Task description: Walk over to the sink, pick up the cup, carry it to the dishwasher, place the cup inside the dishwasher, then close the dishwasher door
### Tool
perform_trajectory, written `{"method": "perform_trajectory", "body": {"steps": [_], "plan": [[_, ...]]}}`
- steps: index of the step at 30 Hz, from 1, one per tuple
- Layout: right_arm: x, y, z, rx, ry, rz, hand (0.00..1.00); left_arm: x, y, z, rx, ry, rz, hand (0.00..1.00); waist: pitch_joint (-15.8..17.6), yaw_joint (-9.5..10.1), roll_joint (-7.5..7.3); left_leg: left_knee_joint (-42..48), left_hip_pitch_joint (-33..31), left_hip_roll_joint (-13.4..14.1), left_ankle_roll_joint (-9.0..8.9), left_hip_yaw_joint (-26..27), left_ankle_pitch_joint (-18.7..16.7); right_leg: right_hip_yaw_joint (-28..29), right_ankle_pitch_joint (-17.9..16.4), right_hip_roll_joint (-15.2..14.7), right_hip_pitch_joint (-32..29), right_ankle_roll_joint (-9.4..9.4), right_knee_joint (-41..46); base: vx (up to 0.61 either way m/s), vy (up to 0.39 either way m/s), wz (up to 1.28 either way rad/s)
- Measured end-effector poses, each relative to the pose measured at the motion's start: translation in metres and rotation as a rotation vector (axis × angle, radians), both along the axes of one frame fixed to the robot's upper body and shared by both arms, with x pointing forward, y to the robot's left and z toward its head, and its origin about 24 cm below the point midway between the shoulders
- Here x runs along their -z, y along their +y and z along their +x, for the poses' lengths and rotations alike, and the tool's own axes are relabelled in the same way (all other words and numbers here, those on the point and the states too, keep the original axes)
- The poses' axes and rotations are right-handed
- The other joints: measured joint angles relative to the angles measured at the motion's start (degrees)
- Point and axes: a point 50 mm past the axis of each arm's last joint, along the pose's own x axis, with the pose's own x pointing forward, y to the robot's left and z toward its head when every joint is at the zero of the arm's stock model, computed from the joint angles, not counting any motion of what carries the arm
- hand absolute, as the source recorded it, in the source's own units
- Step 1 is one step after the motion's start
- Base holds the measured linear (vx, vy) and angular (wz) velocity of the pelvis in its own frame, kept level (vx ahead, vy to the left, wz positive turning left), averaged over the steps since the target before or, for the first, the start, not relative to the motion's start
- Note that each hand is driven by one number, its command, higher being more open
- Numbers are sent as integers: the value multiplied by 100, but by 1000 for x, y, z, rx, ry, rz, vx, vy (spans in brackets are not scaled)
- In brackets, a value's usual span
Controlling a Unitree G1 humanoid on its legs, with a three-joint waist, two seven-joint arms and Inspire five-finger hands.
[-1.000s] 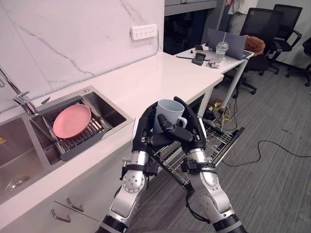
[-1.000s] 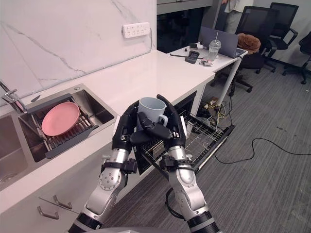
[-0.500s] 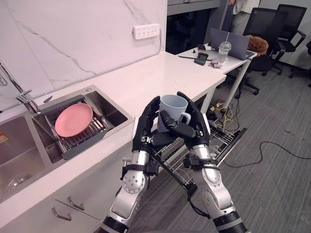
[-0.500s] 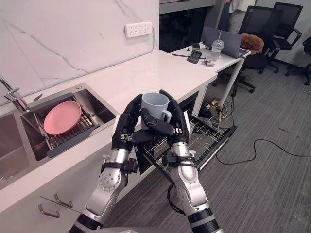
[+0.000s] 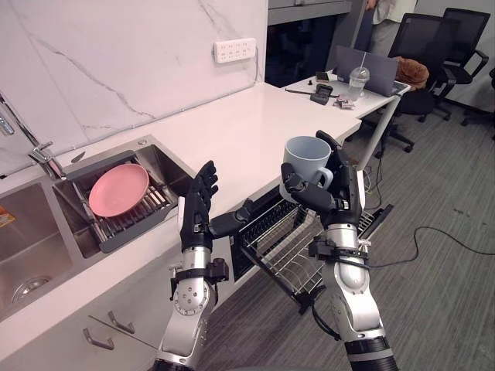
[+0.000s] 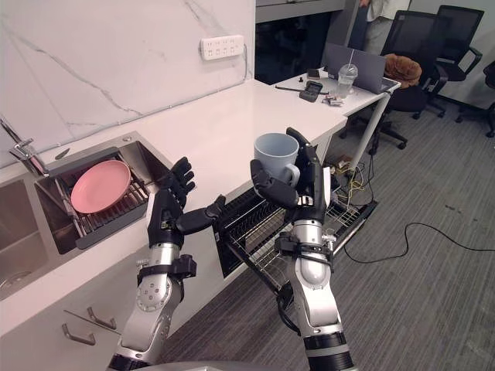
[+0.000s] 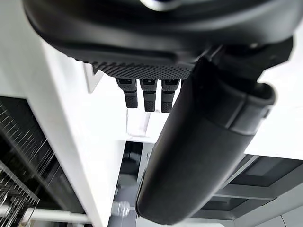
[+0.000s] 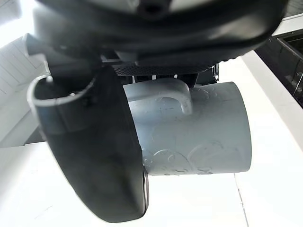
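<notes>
1. Left eye view: The right hand (image 5: 339, 202) is held up with its fingers (image 5: 341, 164) clasped round the grey cup (image 5: 307, 157). The thumb (image 5: 304, 193) lies across the cup's near side, the fingers rise behind it, and the handle (image 5: 328, 177) is turned towards the palm. The cup is upright, mouth up, clear of the white desk (image 5: 247, 124). It hangs above the open dishwasher (image 5: 263, 222), whose wire rack (image 5: 288, 261) is pulled out below those fingers. The left hand (image 5: 195, 220) is well apart from the cup. It is released, fingers straight and spread upward, thumb pointing towards the right hand, holding nothing.

2. Right eye view: Beyond the left fingers a pink plate (image 6: 100, 185) leans on a grey drainer (image 6: 112, 222) in the sink (image 6: 148, 158). Far past the right fingers a further desk (image 6: 363, 99) carries a laptop (image 6: 354, 58) and a clear tumbler (image 6: 344, 77) with a straw. Dark office chairs (image 6: 418, 39) stand just beyond it.

3. Left wrist view: The fingers run out straight in a row, with nothing between them and the thumb. Past them are the desk's white edge and a dark corner of the rack.

4. Right wrist view: The cup lies against the palm with the handle next to the fingers and the thumb laid over its side. Its wall is embossed with faint rings, and its mouth points left, behind the thumb.
</notes>
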Motion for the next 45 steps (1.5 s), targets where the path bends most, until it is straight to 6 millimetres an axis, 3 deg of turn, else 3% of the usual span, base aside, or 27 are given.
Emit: {"method": "perform_trajectory", "body": {"steps": [5, 10, 21, 23, 26, 35, 45], "plan": [[17, -15, -12, 61, 70, -12, 30, 19, 3, -17, 35, 85, -36, 90, 154, 10, -15, -8, -18, 2, -1, -22, 0, -9, -1, 1, -2, 2, -20, 0, 0, 0], [46, -35, -34, 140, 208, -45, 30, 62, 12, -48, 51, 285, -54, 90, 181, 17, -3, -51, -22, 3, -1, -36, -1, -33, -2, 3, 5, 3, -59, 0, 0, 0], [80, -40, -44, 153, 360, -55, 30, 132, 31, -91, 28, 631, 0, 90, 253, 33, -31, -106, -21, 5, -44, -108, 31, -143, -36, 2, 21, 15, -51, 0, -3, 4], [95, -41, -47, 149, 427, -62, 30, 152, 39, -102, 22, 740, 43, 90, 256, 38, -28, -194, -31, 0, -61, -154, 89, -197, -37, 6, 2, 16, -78, 14, -9, 11], [111, -45, -51, 155, 501, -81, 30, 166, 47, -115, 14, 835, 76, 90, 293, 42, 14, -304, -43, -2, -66, -195, 152, -250, -36, 13, -28, 16, -97, 26, -16, 9], [122, -56, -47, 158, 564, -151, 30, 180, 56, -127, 8, 923, 125, 90, 381, 76, 85, -360, -128, -17, -76, -258, 249, -307, -23, 10, -115, 21, -78, -20, -1, 3], [82, -72, 18, 178, 416, -292, 30, 173, 63, -91, -5, 842, 156, 90, 1555, 151, 334, -42, -902, -10, -49, -375, 479, -382, 219, 4, -767, 31, 151, -106, 0, 6]]}}
